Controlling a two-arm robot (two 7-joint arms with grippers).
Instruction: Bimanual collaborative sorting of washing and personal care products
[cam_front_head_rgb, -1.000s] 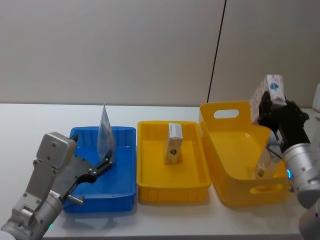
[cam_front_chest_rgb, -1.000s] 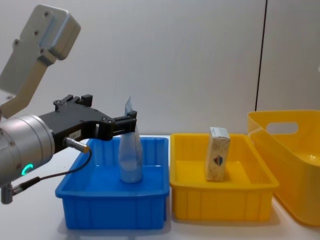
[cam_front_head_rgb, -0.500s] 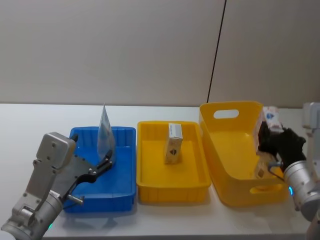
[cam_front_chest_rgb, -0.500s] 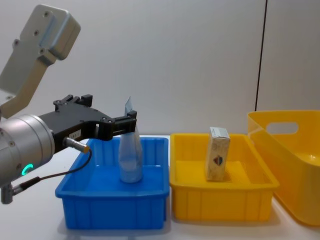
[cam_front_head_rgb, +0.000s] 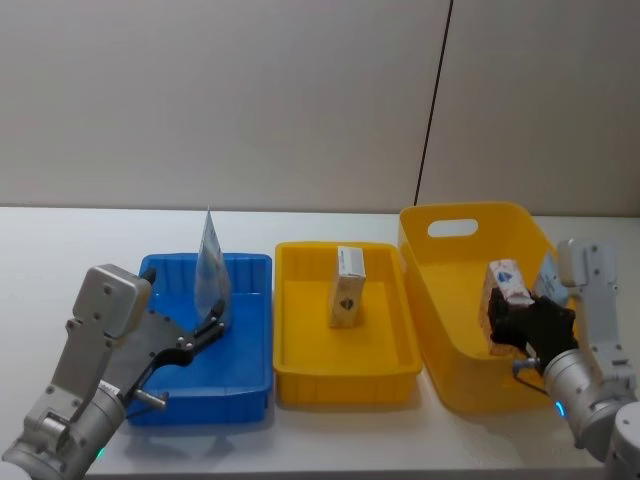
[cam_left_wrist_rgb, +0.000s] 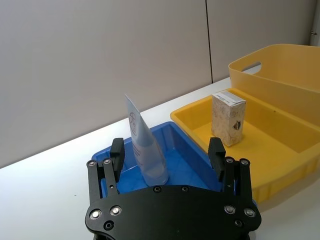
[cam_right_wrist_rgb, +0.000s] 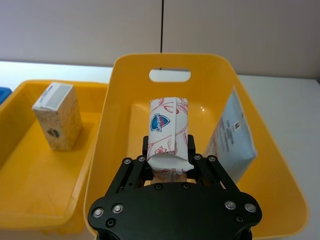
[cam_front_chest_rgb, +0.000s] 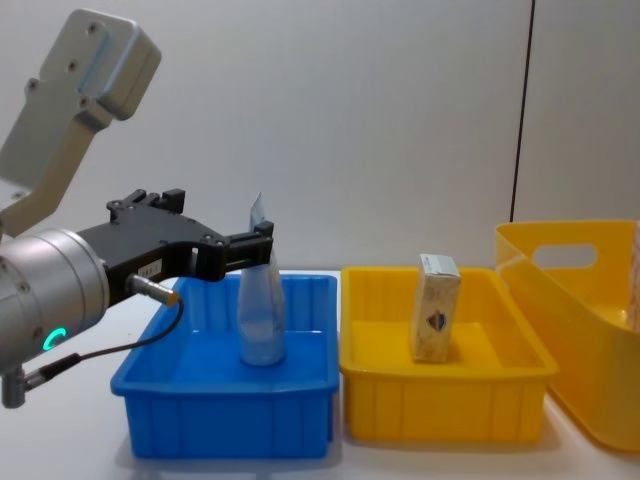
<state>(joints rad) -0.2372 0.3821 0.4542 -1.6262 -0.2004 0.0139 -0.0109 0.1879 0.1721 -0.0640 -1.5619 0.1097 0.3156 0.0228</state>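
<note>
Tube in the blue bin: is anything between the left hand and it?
Nothing visible. The left hand is open with the upright tube ahead of its fingertips, inside the blue bin.

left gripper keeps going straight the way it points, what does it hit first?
Probably the pale-blue tube standing upright in the blue bin: it sits beyond the open fingers of the left gripper, dead ahead. The remaining gap is unclear.

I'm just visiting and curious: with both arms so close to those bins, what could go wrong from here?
The tube stands on its cap in the blue bin beyond the left claw's open fingers; a nudge could topple it. The right claw holds a floral packet in the big yellow basket beside a leaning pouch, which it might knock over.
</note>
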